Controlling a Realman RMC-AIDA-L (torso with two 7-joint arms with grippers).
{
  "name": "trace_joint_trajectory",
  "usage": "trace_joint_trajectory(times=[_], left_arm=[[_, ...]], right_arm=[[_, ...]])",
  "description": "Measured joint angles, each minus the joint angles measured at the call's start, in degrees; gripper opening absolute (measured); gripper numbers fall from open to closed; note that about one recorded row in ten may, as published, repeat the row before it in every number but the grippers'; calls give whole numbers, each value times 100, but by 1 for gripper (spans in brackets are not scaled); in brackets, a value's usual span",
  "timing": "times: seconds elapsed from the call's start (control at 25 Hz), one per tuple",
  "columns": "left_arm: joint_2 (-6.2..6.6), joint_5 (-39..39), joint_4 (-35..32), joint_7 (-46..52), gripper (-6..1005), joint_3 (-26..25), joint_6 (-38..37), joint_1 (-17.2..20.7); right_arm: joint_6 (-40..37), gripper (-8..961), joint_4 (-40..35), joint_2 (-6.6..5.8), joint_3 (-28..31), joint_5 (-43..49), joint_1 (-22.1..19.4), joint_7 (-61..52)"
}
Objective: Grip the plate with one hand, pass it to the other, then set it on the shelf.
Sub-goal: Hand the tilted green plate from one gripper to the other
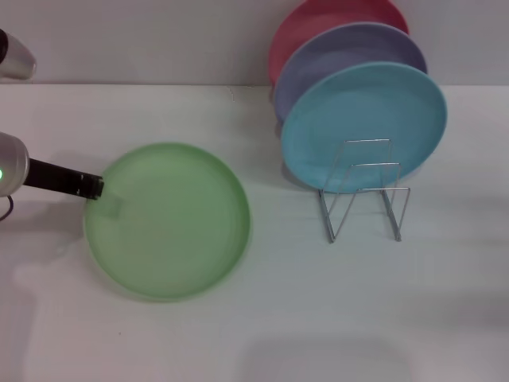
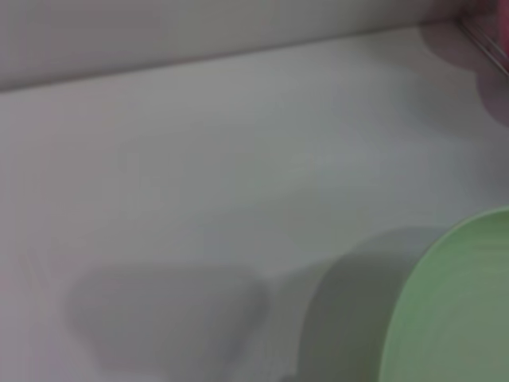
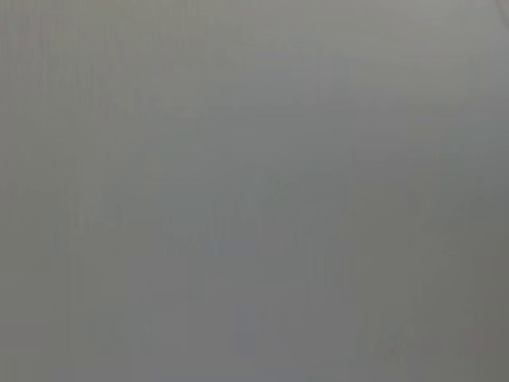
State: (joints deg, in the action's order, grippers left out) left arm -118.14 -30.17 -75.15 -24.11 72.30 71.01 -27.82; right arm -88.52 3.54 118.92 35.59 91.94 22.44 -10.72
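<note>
Now the left pincer (image 1: 102, 192) clamps the rim of the green plate (image 1: 171, 219), raised off the tabletop (image 1: 262, 318); right pincer unseen.

green plate (image 1: 171, 223) seemingly lifted, beside wire shelf (image 1: 364, 191).

A: Classify the environment.
B: Test bench, laboratory type. Indicators: plain white tabletop (image 1: 262, 334), bare pale wall (image 1: 143, 40) behind it, coloured plastic plates (image 1: 362, 119) standing in a wire rack (image 1: 364, 195), and no household furnishings in view.
</note>
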Motion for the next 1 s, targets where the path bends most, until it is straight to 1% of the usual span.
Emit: trace_joint_trajectory(times=[0.24, 0.36, 0.4, 0.72, 0.76, 0.84, 1.0], left_arm=[[9, 34, -17, -69, 31, -50, -658, 106], [5, -19, -40, -204, 31, -172, -928, 149], [-5, -130, -50, -380, 31, -297, -1087, 166], [-6, -607, -50, -786, 31, -411, -1582, 295], [-19, -665, -13, -864, 31, -371, -1919, 371], [-27, -679, 5, -867, 30, -314, -2199, 448], [-28, -870, 9, -869, 30, 17, -3057, 741]], right_arm=[[120, 734, 0, -3, 0, 0, 27, 0], [274, 734, -12, -5, 0, 0, 72, 0], [347, 734, -16, -6, 0, 2, 87, 15], [509, 735, -19, -6, -24, 27, 138, 44], [510, 735, -18, -4, -33, 34, 138, 46], [511, 735, -14, 1, -46, 42, 138, 47], [544, 735, -7, 13, -59, 45, 132, 48]])
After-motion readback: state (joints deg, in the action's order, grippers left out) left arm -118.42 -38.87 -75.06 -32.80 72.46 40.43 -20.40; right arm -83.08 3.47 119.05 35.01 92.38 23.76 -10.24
